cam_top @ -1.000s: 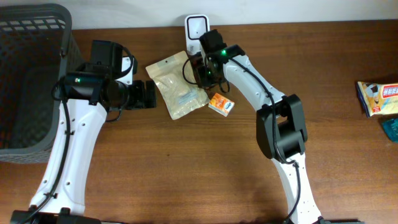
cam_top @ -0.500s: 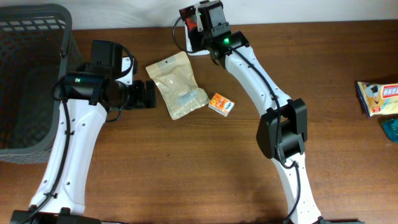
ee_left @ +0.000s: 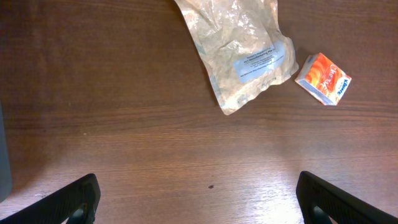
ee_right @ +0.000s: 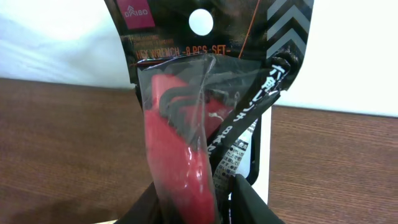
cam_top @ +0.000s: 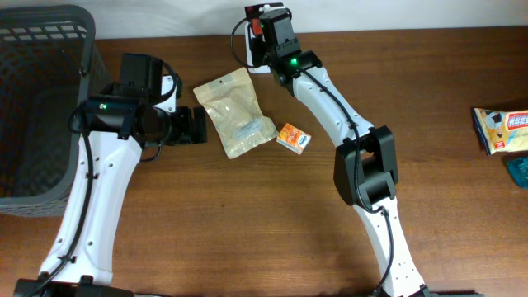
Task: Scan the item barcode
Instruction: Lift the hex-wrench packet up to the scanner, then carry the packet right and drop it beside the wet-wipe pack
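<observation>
right hand [ee_right: 194,202] nearly closed, pinching wrench pack [ee_right: 180,143] at its near end | left hand [ee_left: 200,202] wide, empty | pack likely light, film slippery: grip stiff edge

Bright even light, soft shadows, mild close-range blur on wrench pack [ee_right: 180,130]

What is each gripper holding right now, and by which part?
The right gripper holds the hex wrench set package by its bottom end; the left gripper is open, holding nothing.
</observation>
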Robot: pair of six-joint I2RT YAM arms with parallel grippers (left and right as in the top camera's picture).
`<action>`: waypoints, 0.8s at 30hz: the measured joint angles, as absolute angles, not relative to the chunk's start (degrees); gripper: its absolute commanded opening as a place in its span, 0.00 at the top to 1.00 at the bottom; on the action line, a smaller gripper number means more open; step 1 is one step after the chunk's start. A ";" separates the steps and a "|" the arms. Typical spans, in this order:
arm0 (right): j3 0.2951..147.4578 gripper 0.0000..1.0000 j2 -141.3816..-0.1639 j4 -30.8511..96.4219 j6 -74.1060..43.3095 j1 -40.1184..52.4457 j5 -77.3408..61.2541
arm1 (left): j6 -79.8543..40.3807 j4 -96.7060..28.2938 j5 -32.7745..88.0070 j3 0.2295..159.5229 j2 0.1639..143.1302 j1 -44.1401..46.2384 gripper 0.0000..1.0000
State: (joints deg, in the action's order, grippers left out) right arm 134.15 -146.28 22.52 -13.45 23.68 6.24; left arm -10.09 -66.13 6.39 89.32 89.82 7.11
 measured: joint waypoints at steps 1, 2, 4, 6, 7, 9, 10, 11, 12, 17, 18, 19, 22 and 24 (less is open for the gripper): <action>134.15 0.75 -146.26 22.52 -13.54 23.68 6.24 | -10.09 -66.13 6.39 89.32 89.82 7.11 0.01; 134.15 0.75 -146.28 22.31 -13.52 23.68 6.26 | -10.09 -66.13 6.39 89.32 89.82 7.11 0.01; 134.15 0.75 -146.26 22.26 -13.52 23.68 6.31 | -10.09 -66.13 6.39 89.32 89.82 7.11 0.01; 134.15 0.75 -146.28 22.33 -13.52 23.68 6.46 | -10.09 -66.13 6.39 89.32 89.82 7.11 0.01; 134.15 0.75 -146.28 22.39 -13.54 23.68 6.44 | -10.09 -66.13 6.39 89.32 89.82 7.11 0.01; 134.15 0.75 -146.28 23.29 -13.52 23.68 6.46 | -10.09 -66.13 6.39 89.32 89.82 7.11 0.01; 134.15 0.75 -146.28 23.40 -13.52 23.68 6.46 | -10.09 -66.15 6.39 89.32 89.82 7.11 0.01; 134.15 0.75 -146.28 23.70 -13.52 23.68 6.46 | -10.09 -66.13 6.39 89.32 89.82 7.11 0.01; 134.15 0.75 -146.28 23.79 -13.52 23.68 6.46 | -10.09 -66.13 6.39 89.32 89.82 7.11 0.01; 134.15 0.75 -146.04 25.74 -16.40 23.09 7.55 | -10.09 -66.13 6.39 89.32 89.82 7.11 0.01; 134.15 0.75 -145.60 26.98 -17.06 22.28 7.77 | -10.09 -66.15 6.39 89.32 89.82 7.11 0.01; 134.13 0.75 -144.79 28.97 -17.67 21.21 7.92 | -10.09 -66.15 6.42 89.32 89.82 7.11 0.01; 134.15 0.75 -139.52 36.91 -21.26 13.19 8.10 | -10.11 -66.13 6.39 89.32 89.82 7.11 0.01; 134.26 0.75 -135.50 41.52 -22.87 5.19 8.64 | -10.09 -66.08 6.39 89.32 89.82 7.11 0.01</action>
State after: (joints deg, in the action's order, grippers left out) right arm 134.26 -135.50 41.52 -22.87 5.19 8.64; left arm -10.09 -66.08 6.39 89.32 89.82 7.11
